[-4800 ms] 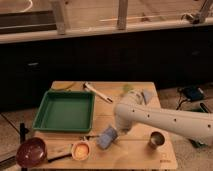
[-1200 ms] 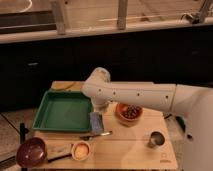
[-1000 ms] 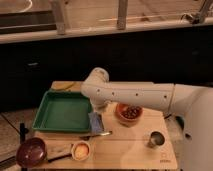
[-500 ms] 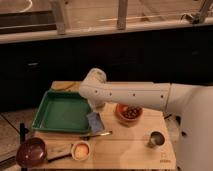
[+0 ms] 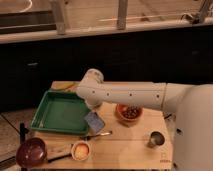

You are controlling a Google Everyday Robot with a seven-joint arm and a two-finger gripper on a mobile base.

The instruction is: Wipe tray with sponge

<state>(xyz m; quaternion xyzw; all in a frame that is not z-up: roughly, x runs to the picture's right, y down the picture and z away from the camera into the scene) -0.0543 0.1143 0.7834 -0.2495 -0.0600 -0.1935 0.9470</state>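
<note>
Note that the gripper (image 5: 91,110), its jaw state impossible to tell beneath the white robot arm (image 5: 130,94), sits at frame centre at the blue-grey rectangular sponge (image 5: 94,121), which is tilted at the lower-right rim of the green rectangular plastic tray (image 5: 59,112), probably staged to begin wiping.

A maroon bowl (image 5: 31,151), orange cup (image 5: 81,149), red bowl (image 5: 129,112) and metal cup (image 5: 156,139) stand on the table (image 5: 125,150).
</note>
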